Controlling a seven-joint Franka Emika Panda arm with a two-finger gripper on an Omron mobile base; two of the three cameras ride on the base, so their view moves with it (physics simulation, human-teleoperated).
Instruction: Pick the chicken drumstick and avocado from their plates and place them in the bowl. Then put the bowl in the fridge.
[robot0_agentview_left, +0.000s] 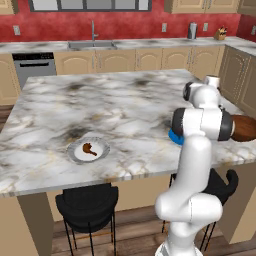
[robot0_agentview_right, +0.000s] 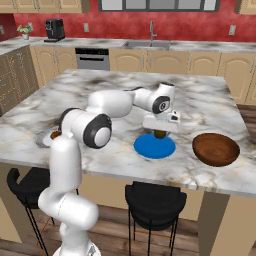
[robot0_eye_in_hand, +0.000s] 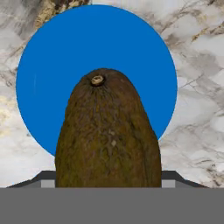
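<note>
Two plates sit on the marble island (robot0_agentview_right: 210, 107), and the blue plate (robot0_agentview_right: 155, 146) serves as the landmark. Well to its left, near the island's front edge, lies the white plate (robot0_agentview_left: 88, 150) with the grey rim. On it rests the chicken drumstick (robot0_agentview_left: 89, 148), lying flat; in the left base view its long axis runs slantwise across the plate, the thick end up and to the left and the thin bone end down and to the right.

Directly above the blue plate hangs the gripper (robot0_agentview_right: 160, 133), at the end of the white arm (robot0_agentview_right: 115, 105) that reaches across the island. Between its jaws sits the avocado (robot0_eye_in_hand: 107, 131), lifted clear of the blue plate: in the right base view a gap shows between the fruit's underside and the plate. The jaws stand fairly wide, closed against the avocado's sides. In the hand view the avocado's long axis runs up and down the picture, its narrow stem end with the small pale scar pointing up, away from the jaws, its broad end nearest the hand. The fruit looks brownish-olive and covers the lower middle of the blue disc.

Just to the right of the blue plate, apart from it, stands the bowl (robot0_agentview_right: 216, 149), dark reddish-brown and upright.
</note>
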